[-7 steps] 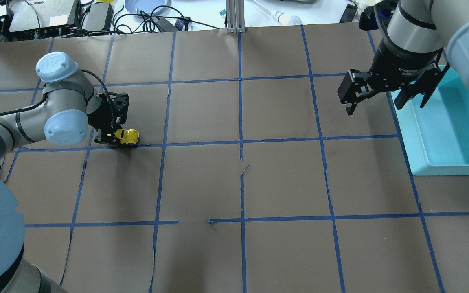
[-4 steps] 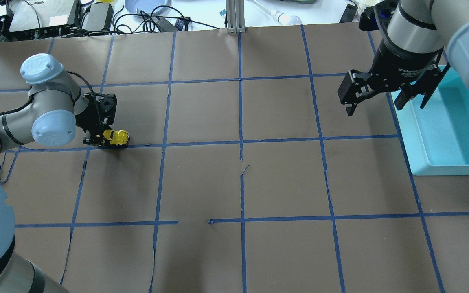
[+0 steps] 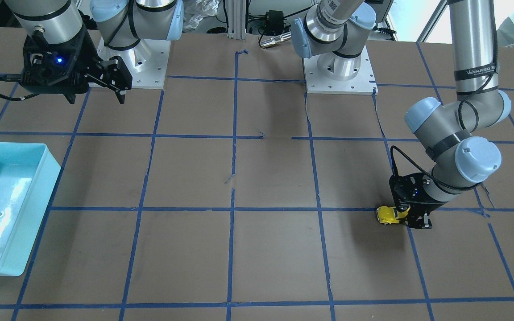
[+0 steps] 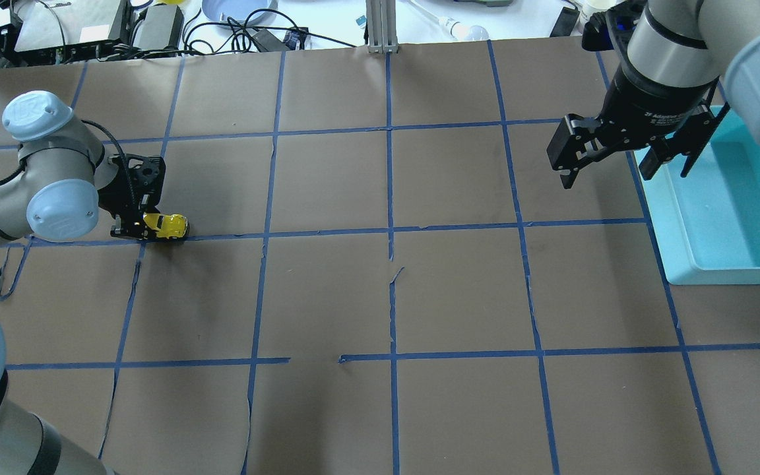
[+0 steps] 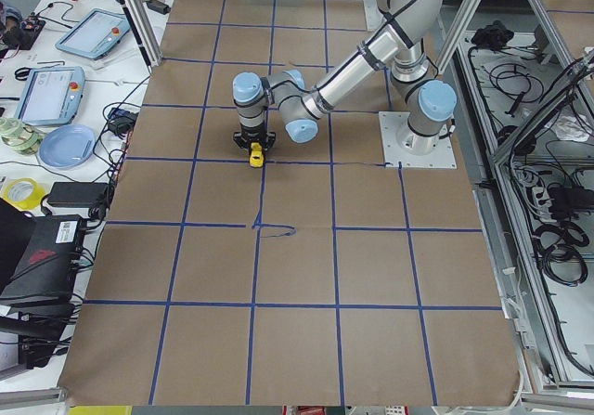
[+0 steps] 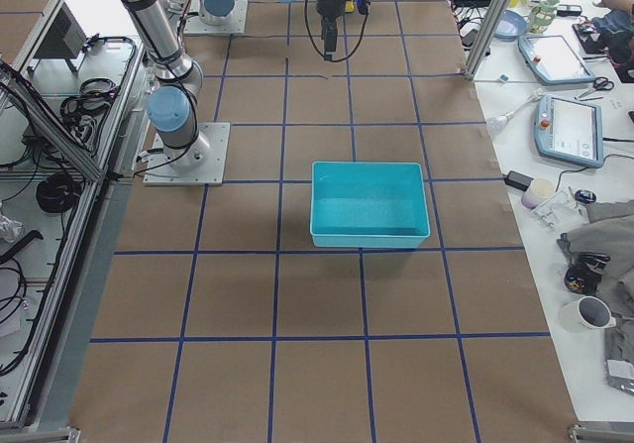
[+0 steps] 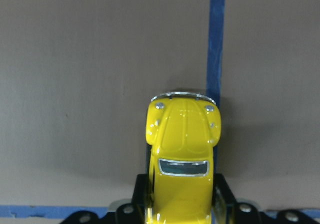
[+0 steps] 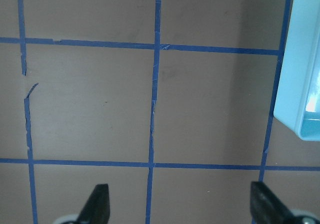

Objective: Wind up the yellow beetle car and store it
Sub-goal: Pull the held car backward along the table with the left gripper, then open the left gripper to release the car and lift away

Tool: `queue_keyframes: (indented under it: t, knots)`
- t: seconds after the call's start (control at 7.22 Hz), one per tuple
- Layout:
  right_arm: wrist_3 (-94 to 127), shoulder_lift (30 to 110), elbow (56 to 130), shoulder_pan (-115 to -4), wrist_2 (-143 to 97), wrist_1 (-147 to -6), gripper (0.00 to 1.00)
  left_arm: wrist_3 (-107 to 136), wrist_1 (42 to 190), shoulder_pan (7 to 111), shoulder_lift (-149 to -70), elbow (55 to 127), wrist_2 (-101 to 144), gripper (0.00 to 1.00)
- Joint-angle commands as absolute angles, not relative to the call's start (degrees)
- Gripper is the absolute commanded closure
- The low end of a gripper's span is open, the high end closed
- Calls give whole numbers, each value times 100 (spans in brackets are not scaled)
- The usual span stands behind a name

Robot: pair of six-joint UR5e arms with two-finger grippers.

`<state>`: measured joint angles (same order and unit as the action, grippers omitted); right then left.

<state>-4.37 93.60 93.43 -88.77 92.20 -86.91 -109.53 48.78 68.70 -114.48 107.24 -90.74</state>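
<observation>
Pinching the yellow beetle car [image 4: 167,226] by its back end with the left gripper [image 4: 144,228], wheels down on the brown paper, right beside a blue tape line [image 4: 327,231] and well apart from the blue bin [image 4: 716,276], over on the other side of the table from it. Looks like the wind-up step: dragging the car backward, away from the blue bin, to load the spring inside. To do it well, press down a little to make the wheels roll, not slide. Pull in a straight line, nose pointing toward the blue bin. Go slow and smooth. Squeeze firm but not too hard, to stop the shiny little body from popping out. Do not lift before the end of the pull, or risk free-spinning wheels and a lost wind. Then let go with the nose aimed at the blue bin, or carry the car over. Waiting up high just beside the blue bin, near its rim: the right gripper [image 4: 607,175], fingers spread wide, holding nothing. Leave it there, ready to catch or pick up the car on the blue bin's side.
</observation>
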Motion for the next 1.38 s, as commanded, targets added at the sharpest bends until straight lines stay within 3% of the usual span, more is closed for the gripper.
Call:
queue_keyframes:
  t: [0.0, 0.14, 0.28, 0.42, 1.25]
  knots:
    - [-439, 9360, 9343, -8877, 9220, -8692, 0, -10977, 4878, 6820, -11461, 10723, -9079, 75]
    - [-431, 9360, 9343, -8877, 9220, -8675, 0, -10978, 4878, 6820, -11461, 10723, -9088, 67]
    - [-439, 9360, 9343, -8877, 9220, -8701, 0, -10960, 4869, 6820, -11461, 10714, -9088, 29]
    - [-448, 9360, 9343, -8877, 9220, -8692, 0, -10908, 4860, 6820, -11409, 10705, -9070, 14]
    - [-457, 9360, 9352, -8877, 9220, -8684, 0, -9813, 5287, 7327, -11014, 10365, -8596, 14]
